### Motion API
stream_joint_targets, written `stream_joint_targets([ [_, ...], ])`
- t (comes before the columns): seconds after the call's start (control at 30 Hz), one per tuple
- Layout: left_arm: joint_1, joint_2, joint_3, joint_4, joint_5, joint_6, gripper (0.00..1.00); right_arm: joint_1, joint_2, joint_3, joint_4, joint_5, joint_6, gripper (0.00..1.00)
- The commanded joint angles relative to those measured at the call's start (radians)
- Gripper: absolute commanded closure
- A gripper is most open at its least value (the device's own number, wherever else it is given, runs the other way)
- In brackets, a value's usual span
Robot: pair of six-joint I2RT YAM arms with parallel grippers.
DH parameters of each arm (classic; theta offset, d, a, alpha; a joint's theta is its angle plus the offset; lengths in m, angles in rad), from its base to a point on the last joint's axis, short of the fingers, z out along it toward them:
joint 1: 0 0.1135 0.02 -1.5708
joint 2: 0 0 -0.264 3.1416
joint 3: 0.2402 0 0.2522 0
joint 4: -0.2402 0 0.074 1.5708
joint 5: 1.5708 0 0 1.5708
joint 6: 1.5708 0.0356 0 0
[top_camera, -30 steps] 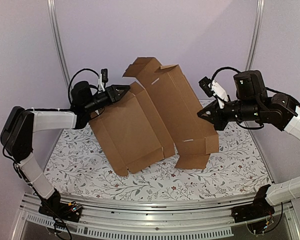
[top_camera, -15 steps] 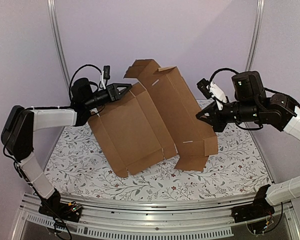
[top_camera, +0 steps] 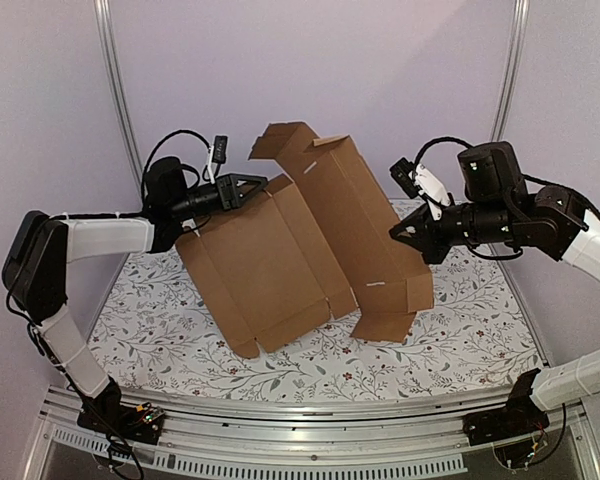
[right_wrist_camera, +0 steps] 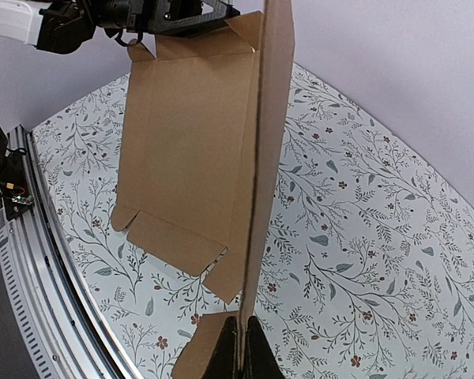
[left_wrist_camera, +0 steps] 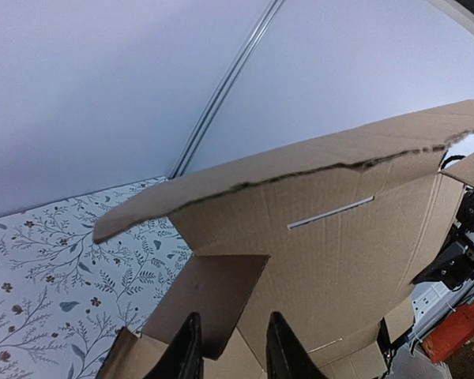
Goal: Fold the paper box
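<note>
Both arms reached inward. The black left pincer (top_camera: 259,184) stood level at the upper left edge of the brown corrugated-cardboard paper box (top_camera: 315,235), fingers parted; the black right pincer (top_camera: 401,232) clamped its right edge.

Left arm (top_camera: 105,238) and right arm (top_camera: 540,225): white fabric sleeves between black joints, black cables (top_camera: 180,138) looping at wrists, tapered black fingers (left_wrist_camera: 186,355).

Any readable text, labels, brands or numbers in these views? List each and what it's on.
No readable text in any view.
Box: plain brown, unprinted.
Cloth: floral pattern only, no words.
Arm bases: any markings are too small to read.
</note>
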Motion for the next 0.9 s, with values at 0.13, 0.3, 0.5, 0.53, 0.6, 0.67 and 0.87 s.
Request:
stream_joint_targets([
  [0.13, -0.037, -0.015, -0.030, -0.058, -0.005, 0.052, 0.75, 0.022, 0.007, 0.033, -0.008, -0.014, 0.012, 1.00],
  [0.3, -0.067, 0.012, -0.030, -0.065, -0.026, 0.056, 0.76, 0.027, 0.003, 0.033, -0.017, -0.009, 0.012, 1.00],
  [0.5, -0.094, 0.045, -0.040, -0.058, -0.081, 0.059, 0.76, 0.030, 0.001, 0.031, -0.040, -0.006, 0.014, 1.00],
  [0.53, -0.096, 0.049, -0.041, -0.054, -0.083, 0.058, 0.76, 0.030, 0.000, 0.029, -0.042, -0.005, 0.015, 1.00],
  [0.6, -0.104, 0.058, -0.044, -0.046, -0.090, 0.055, 0.76, 0.032, -0.004, 0.023, -0.044, -0.001, 0.015, 1.00],
  [0.67, -0.111, 0.063, -0.051, -0.041, -0.098, 0.056, 0.77, 0.031, -0.009, 0.019, -0.046, 0.000, 0.015, 1.00],
  [0.87, -0.128, 0.083, -0.075, -0.031, -0.123, 0.057, 0.77, 0.032, -0.015, 0.016, -0.046, 0.002, 0.016, 1.00],
])
